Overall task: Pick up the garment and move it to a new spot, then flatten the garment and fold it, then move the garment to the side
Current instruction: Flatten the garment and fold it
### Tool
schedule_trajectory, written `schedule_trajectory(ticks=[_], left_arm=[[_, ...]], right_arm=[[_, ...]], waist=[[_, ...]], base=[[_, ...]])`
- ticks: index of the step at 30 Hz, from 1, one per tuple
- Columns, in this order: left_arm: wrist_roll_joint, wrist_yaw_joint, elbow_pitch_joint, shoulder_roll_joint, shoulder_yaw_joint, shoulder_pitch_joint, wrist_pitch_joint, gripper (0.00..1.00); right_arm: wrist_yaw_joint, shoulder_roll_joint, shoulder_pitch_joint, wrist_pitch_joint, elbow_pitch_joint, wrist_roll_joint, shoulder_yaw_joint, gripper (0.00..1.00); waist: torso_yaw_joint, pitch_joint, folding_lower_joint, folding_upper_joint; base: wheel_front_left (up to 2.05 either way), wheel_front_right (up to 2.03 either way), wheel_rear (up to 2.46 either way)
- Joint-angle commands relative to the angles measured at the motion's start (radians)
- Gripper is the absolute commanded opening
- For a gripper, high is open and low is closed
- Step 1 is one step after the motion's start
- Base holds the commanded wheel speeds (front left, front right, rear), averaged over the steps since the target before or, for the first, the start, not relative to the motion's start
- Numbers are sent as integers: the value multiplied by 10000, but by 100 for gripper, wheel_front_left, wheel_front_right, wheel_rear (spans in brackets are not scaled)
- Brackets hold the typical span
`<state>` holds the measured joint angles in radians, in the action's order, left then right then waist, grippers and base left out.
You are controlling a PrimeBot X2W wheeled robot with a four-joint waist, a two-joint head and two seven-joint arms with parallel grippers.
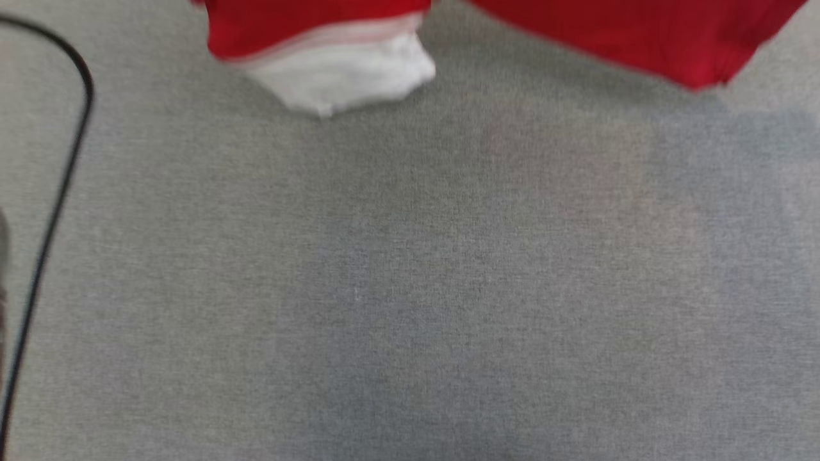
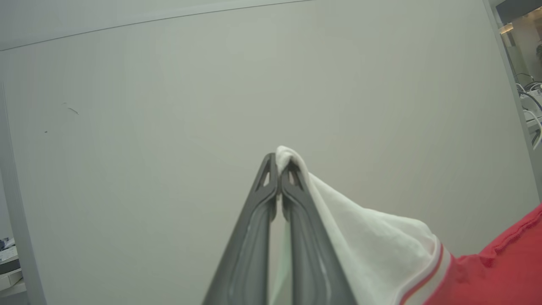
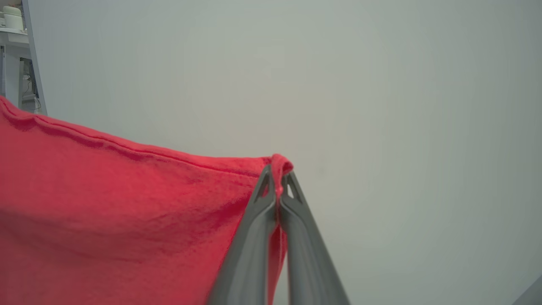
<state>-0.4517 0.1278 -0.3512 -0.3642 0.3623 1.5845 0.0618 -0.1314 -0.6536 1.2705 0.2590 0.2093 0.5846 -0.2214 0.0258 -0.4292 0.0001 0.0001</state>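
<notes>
You look down on a gray surface [image 1: 410, 288], with the garment [image 1: 640, 32] held up over its far side, red body and white sleeve [image 1: 346, 77] hanging. Your left gripper [image 2: 279, 163] is clenched on that white sleeve; your right gripper [image 3: 277, 176] is clenched on the garment's red edge.

Garment [image 1: 640, 38]: red jersey cloth, one white short sleeve with red-and-white striped trim. Hangs aloft, spread between two pinched points (white sleeve tip, red hem corner). Lower edges dangle, blurred.
</notes>
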Motion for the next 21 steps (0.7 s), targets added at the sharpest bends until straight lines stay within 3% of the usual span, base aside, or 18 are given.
schedule_trajectory(ticks=[1,11,21], left_arm=[[-85,25,-316,26,113,757,120,0],[-539,27,-2331,-256,1063,4074,650,0],[-1565,28,-3650,-523,2116,3815,1494,0]], right_arm=[[7,110,756,-94,371,-196,-207,0],[7,837,4359,-1459,2948,-899,-884,0],[7,1178,4502,-2488,4596,-497,-2238,0]], waist=[[-278,-1161,-1,-1],[-432,-2105,-1,-1],[-464,-2624,-1,-1]], base=[[0,0,0],[0,0,0],[0,0,0]])
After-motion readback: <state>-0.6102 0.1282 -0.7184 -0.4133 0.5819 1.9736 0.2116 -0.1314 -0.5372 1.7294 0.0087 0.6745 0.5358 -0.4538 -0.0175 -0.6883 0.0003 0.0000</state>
